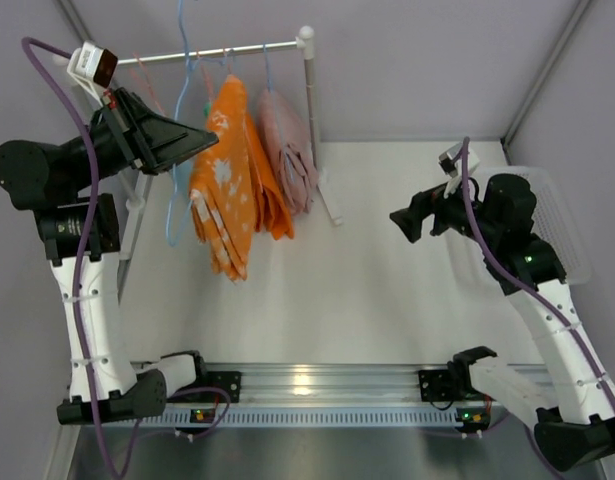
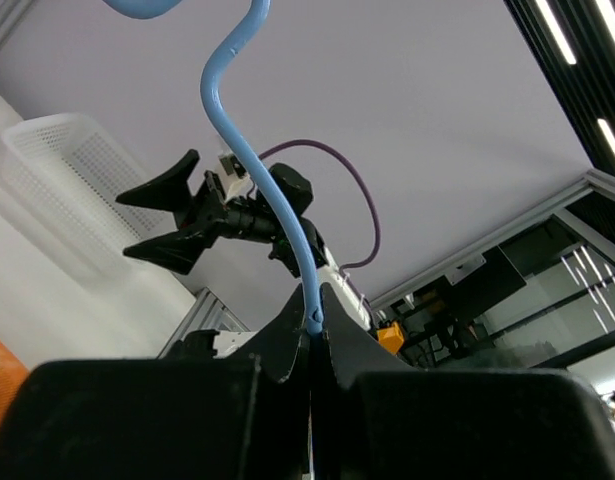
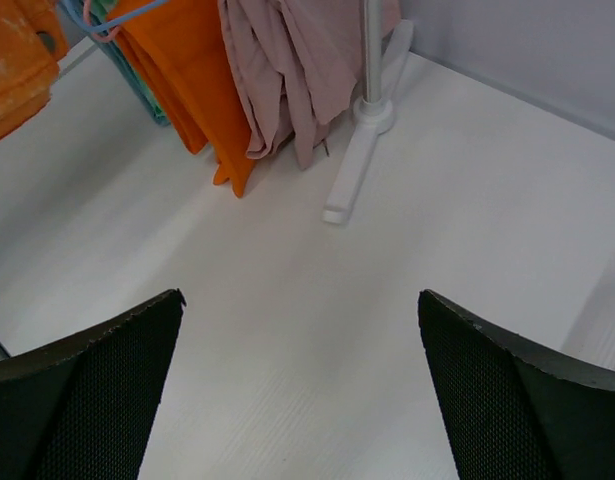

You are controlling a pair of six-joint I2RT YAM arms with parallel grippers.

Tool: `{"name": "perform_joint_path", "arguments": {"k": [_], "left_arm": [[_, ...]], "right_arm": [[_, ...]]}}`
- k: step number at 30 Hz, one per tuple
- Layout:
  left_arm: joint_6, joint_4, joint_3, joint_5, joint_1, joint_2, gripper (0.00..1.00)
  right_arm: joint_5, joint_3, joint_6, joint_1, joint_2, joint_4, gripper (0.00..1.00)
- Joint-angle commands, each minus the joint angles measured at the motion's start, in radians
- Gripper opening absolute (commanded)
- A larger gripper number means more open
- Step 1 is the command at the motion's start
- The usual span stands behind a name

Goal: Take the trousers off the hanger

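Observation:
The orange trousers [image 1: 222, 185] with white star print hang on a blue wire hanger [image 1: 173, 205], off the rack rail. My left gripper [image 1: 209, 140] is raised at the rack, just left of the orange trousers. In the left wrist view it [image 2: 315, 312] is shut on the hanger's blue wire [image 2: 249, 160]. My right gripper [image 1: 400, 222] is open and empty over the table's right half, apart from the rack. The right wrist view shows its open jaws [image 3: 299, 295] and the orange trousers [image 3: 187, 80] beyond. No plain light blue trousers show clearly.
A dusty pink garment [image 1: 287, 150] hangs right of the orange trousers, next to the white rack post [image 1: 309, 90] and its foot [image 3: 355, 165]. A white mesh basket [image 1: 567, 225] stands at the right table edge. A teal cloth edge [image 3: 142, 90] shows behind the orange cloth.

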Motion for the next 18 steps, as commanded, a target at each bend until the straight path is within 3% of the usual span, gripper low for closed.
{"name": "perform_joint_path", "arguments": {"k": [1, 8, 18], "left_arm": [[0.012, 0.148, 0.071, -0.092, -0.052, -0.024, 0.00], [0.008, 0.144, 0.056, -0.104, -0.210, 0.003, 0.00], [0.158, 0.078, -0.062, -0.131, -0.577, 0.048, 0.00]], "right_arm": [[-0.011, 0.012, 0.013, -0.045, 0.013, 0.058, 0.99], [-0.045, 0.035, 0.074, -0.143, 0.038, 0.056, 0.99], [-0.051, 0.023, 0.071, -0.209, 0.046, 0.052, 0.99]]}}
